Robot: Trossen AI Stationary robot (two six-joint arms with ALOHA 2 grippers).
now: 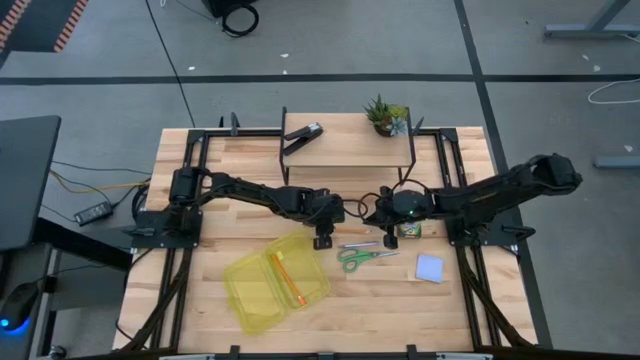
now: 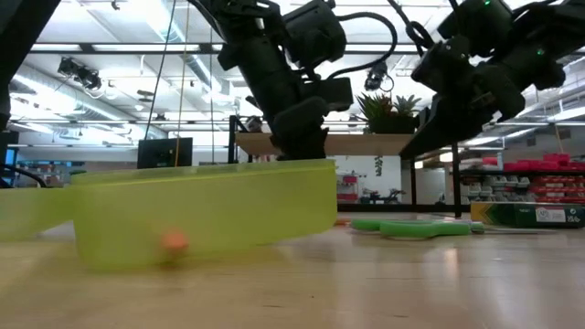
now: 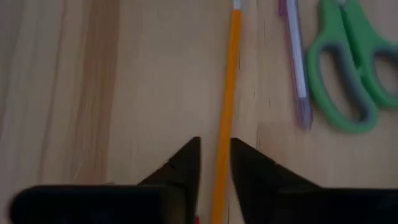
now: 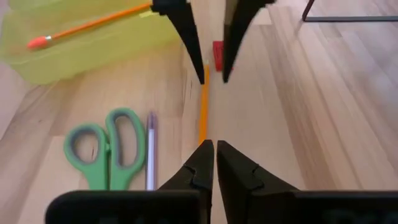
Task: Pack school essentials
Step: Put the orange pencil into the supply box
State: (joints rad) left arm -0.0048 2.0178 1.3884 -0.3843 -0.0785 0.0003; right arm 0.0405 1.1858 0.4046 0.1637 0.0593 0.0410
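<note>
An orange pencil (image 3: 225, 106) lies on the table between my two grippers; it also shows in the right wrist view (image 4: 203, 112). My left gripper (image 3: 215, 148) is open, with one finger on each side of the pencil's near end. My right gripper (image 4: 214, 149) is shut, its fingertips in the air above the table. A purple pen (image 3: 296, 56) and green-handled scissors (image 1: 365, 257) lie beside the pencil. A red eraser (image 4: 217, 56) lies by the left gripper. A pale blue notepad (image 1: 430, 266) and a small yellow-green box (image 1: 408, 230) lie to the right. My left gripper's fingers (image 3: 186, 158) come slanting down along the pencil and straddle its end (image 3: 221, 155); I cannot tell whether either finger touches it. My right gripper's shut fingertips (image 4: 204, 152) hang above the table, clear of the pencil.
An open yellow-green plastic case (image 1: 275, 282) lies front left of the grippers with another orange pencil (image 1: 288, 278) in it. A wooden shelf (image 1: 345, 150) at the back holds a black stapler (image 1: 303, 135) and a potted plant (image 1: 385, 115).
</note>
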